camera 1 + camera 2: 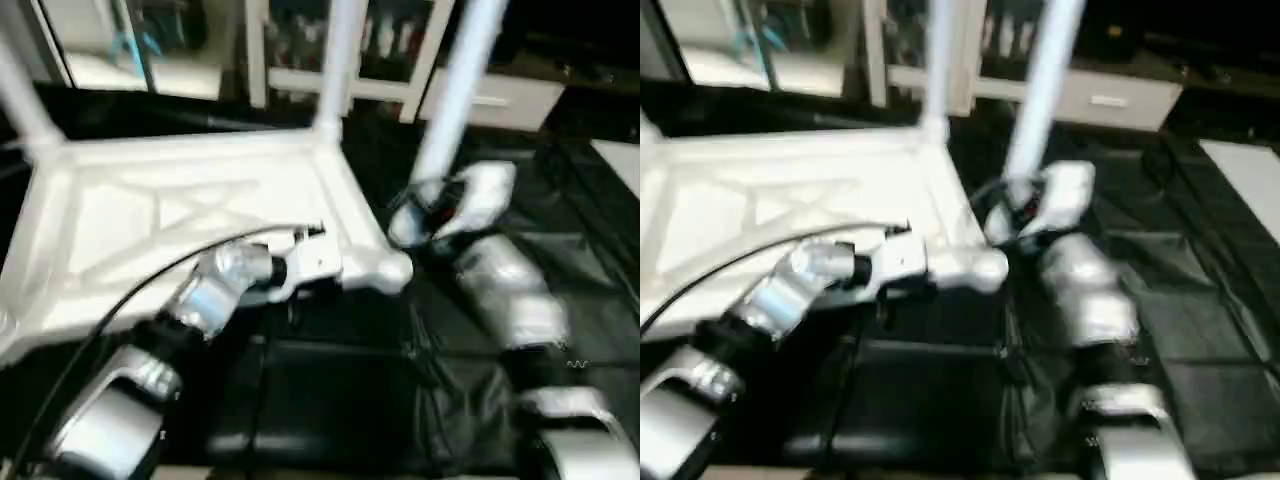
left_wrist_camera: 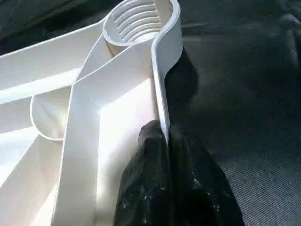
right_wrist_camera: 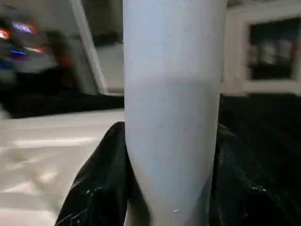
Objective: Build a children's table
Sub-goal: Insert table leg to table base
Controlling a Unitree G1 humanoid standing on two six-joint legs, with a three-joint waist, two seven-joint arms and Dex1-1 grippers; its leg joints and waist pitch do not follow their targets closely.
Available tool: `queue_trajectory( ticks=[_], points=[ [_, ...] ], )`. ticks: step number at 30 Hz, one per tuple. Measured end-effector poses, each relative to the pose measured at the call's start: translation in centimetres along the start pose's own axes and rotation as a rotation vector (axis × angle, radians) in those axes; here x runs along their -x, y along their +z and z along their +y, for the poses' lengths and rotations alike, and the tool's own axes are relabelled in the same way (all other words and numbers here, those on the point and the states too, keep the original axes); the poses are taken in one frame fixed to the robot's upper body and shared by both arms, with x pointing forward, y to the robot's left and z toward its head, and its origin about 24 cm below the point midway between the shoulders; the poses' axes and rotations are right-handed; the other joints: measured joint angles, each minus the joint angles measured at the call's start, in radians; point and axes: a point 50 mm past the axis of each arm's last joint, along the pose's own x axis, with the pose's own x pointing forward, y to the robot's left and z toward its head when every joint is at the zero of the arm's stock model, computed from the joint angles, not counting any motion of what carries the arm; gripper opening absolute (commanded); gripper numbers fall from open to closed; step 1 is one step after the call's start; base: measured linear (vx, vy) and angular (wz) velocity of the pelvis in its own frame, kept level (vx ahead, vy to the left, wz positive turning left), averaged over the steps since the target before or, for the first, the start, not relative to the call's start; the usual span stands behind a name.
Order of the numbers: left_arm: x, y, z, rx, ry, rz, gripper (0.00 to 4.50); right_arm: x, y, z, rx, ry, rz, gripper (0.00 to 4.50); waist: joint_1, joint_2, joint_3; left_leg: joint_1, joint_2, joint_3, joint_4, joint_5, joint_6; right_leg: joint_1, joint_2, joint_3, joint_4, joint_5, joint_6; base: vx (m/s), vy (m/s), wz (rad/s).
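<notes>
On the black cloth of the work table (image 1: pixel 330 400) lies the children's table top (image 1: pixel 150 230), turned upside down with its X-shaped ribs facing up. Two white legs already stand in the top's far corners, one at the far left corner (image 1: pixel 20 95) and one at the far right corner (image 1: pixel 335 60), both rising upright out of view. At the top's near right corner sits an open threaded socket (image 2: pixel 141 21) with nothing in it.

Just inside that corner, the left gripper (image 2: pixel 164 141) has its two black fingers pressed together on the top's thin upright rim (image 2: pixel 160 94), one finger on each side of the wall. A black cable (image 1: pixel 130 290) arcs over the top toward the left wrist.

Beside the top's right edge, clear of the socket, the right gripper (image 3: pixel 171 188) is clamped around a third leg (image 1: pixel 455 90), a black finger on either side of the tube. That leg tilts slightly, its lower end near the cloth just to the right of the empty corner
</notes>
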Motion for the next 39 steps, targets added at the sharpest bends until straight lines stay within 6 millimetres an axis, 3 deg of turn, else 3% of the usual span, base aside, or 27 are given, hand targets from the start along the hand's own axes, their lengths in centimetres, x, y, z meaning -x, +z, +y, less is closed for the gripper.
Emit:
queue_trajectory(
  ticks=[6, 8, 11, 13, 19, 23, 25, 29, 39],
  points=[
    [1.0, -0.9, -0.1, 0.004, -0.002, 0.0, 0.0, 2.4, 0.7, -0.1, -0.05, 0.201, 0.092, 1.84, -0.005, -0.002, 0.001, 0.003, 0.003, 0.001, 0.003, 0.0, -0.003, 0.0, 0.0, 0.0, 0.009, -0.001, -0.001, 0.0, 0.0, 0.0],
    [1.4, -1.2, -0.2, 0.04, 0.001, -0.004, 0.47, 2.6, 1.0, 0.5, -0.089, 0.269, 0.097, 1.84, -0.012, -0.002, 0.001, 0.004, 0.004, 0.002, 0.004, 0.0, -0.005, -0.001, 0.0, 0.0, 0.012, -0.001, -0.001, 0.0, 0.0, 0.0],
    [2.4, -1.0, -0.1, 0.145, 0.026, -0.106, 0.74, 2.9, 1.7, 1.1, -0.114, 0.35, 0.094, 1.84, -0.012, -0.009, 0.005, 0.002, 0.005, 0.003, 0.005, 0.001, -0.006, -0.006, 0.001, -0.001, 0.016, -0.002, -0.002, 0.0, 0.0, 0.0],
    [3.4, -0.1, 0.6, 0.212, 0.047, -0.219, 0.86, 3.0, 1.8, 1.4, -0.13, 0.379, 0.105, 1.84, -0.004, -0.019, 0.009, -0.001, 0.007, 0.003, 0.008, 0.003, -0.006, -0.011, 0.002, -0.001, 0.023, -0.004, -0.007, 0.0, 0.0, 0.0],
    [7.6, 2.5, 3.3, 0.418, 0.121, -0.59, 1.41, 3.5, 1.5, 2.3, -0.165, 0.495, 0.158, 1.84, 0.006, -0.027, 0.01, -0.005, 0.011, 0.002, 0.018, 0.001, -0.009, -0.011, 0.003, -0.004, 0.028, -0.005, -0.008, 0.0, 0.0, 0.0],
    [9.5, 7.2, 6.1, 0.476, 0.167, -0.885, 1.71, 3.5, 1.0, 3.3, -0.16, 0.575, 0.212, 1.84, 0.015, -0.035, 0.011, -0.007, 0.012, 0.002, 0.024, 0.001, -0.01, -0.01, 0.002, -0.005, 0.029, -0.003, -0.011, 0.0, 0.0, 0.0],
    [9.6, 9.2, 6.4, 0.481, 0.13, -0.963, 1.87, 3.4, 0.7, 3.7, -0.155, 0.595, 0.23, 1.84, 0.016, -0.036, 0.011, -0.008, 0.011, 0.002, 0.026, 0.001, -0.009, -0.009, 0.001, -0.004, 0.029, -0.003, -0.011, 0.0, 0.0, 0.0],
    [7.6, 11.4, 5.9, 0.622, -0.005, -1.072, 2.21, 3.4, 0.1, 4.1, -0.129, 0.62, 0.279, 1.84, 0.024, -0.038, 0.012, -0.009, 0.011, 0.002, 0.027, 0.001, -0.009, -0.01, 0.001, -0.005, 0.03, -0.002, -0.011, 0.0, 0.0, 0.0],
    [6.6, 12.0, 5.7, 0.72, -0.042, -1.044, 3.0, 3.5, -0.1, 4.8, -0.064, 0.674, 0.329, 1.84, 0.024, -0.04, 0.012, -0.009, 0.013, 0.002, 0.029, 0.002, -0.007, -0.01, 0.003, -0.005, 0.032, -0.002, -0.01, 0.0, 0.0, 0.0]
  ],
)
